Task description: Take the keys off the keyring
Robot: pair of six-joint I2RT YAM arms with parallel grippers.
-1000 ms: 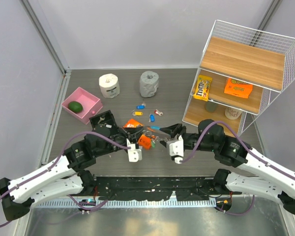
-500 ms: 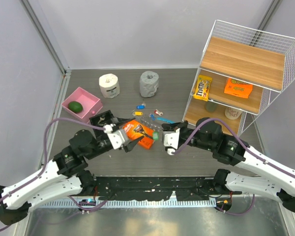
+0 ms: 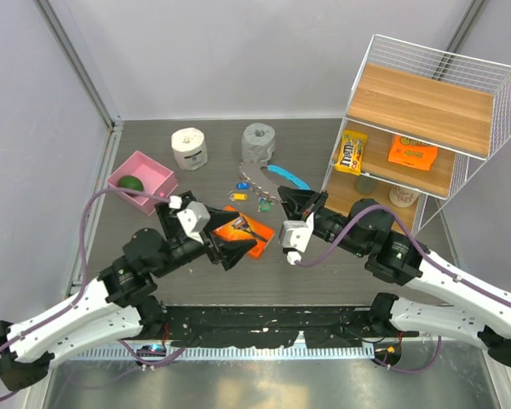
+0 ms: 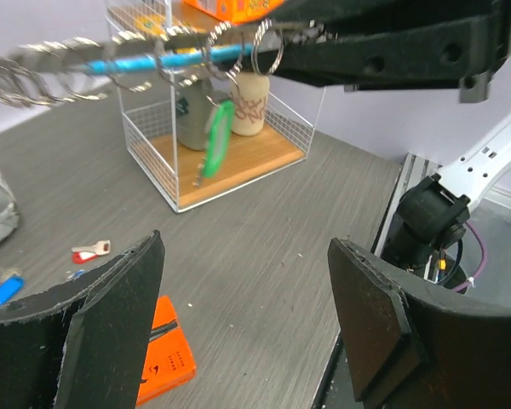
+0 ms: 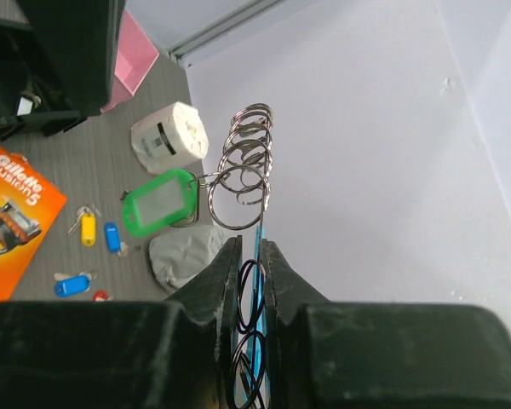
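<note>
My right gripper is shut on the keyring, a slim light-blue band held above the table. The keys, a cluster of grey metal rings, are strung along the band, and a green tag hangs from them. In the right wrist view the band runs up between the closed fingers, with the rings fanned above. My left gripper is open over an orange razor pack, apart from the keyring. The left wrist view shows the band high above the gripper, which holds nothing.
A white paper roll and a grey roll stand at the back. At the left is a pink box. A wire shelf with snacks fills the right. Small blue, yellow and red tagged pieces lie under the keyring.
The left gripper has opened and risen a little. The right gripper has closed on the keyring and carried it up and toward the back.
</note>
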